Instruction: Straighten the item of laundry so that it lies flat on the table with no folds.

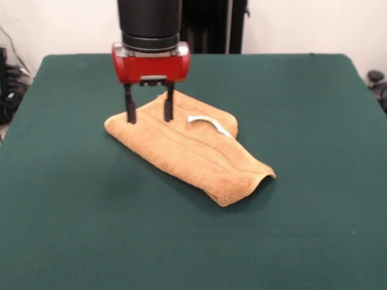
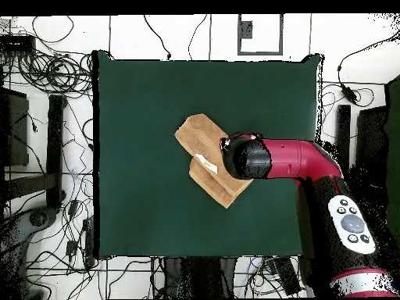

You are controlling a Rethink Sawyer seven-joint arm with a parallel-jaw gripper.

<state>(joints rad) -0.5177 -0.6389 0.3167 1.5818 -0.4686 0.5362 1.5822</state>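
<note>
Two dark fingers (image 1: 130, 109) of my hand (image 1: 149, 112) hang straight down from the red housing, parted with a clear gap between them and nothing gripped. Their tips sit at the far-left end of the towel (image 1: 190, 149); whether they press into the cloth or hover just over it, I cannot tell.

Front view: hand stands over the towel's 10 o'clock end. Towel is tan-orange, folded over itself into a thick elongated bundle, running from 10 o'clock to 4 o'clock. Lengthwise ridges and a seam-like crease run along its top. The 4 o'clock end shows stacked layers with a rippled edge. A small white tag (image 1: 208, 124) curls on the upper layer, just right of my fingers, at about 3 o'clock from them.

Overhead view: my arm (image 2: 293, 160) reaches in from 3 o'clock and my wrist covers part of the towel (image 2: 200, 137). The cloth shows as two offset flaps, one toward 11 o'clock, one toward 6 o'clock of the bundle. The white tag (image 2: 206, 162) shows between them.

Surface (image 1: 314, 199): dark green cloth, much larger than the towel, which lies near its centre, well apart from every edge.
</note>
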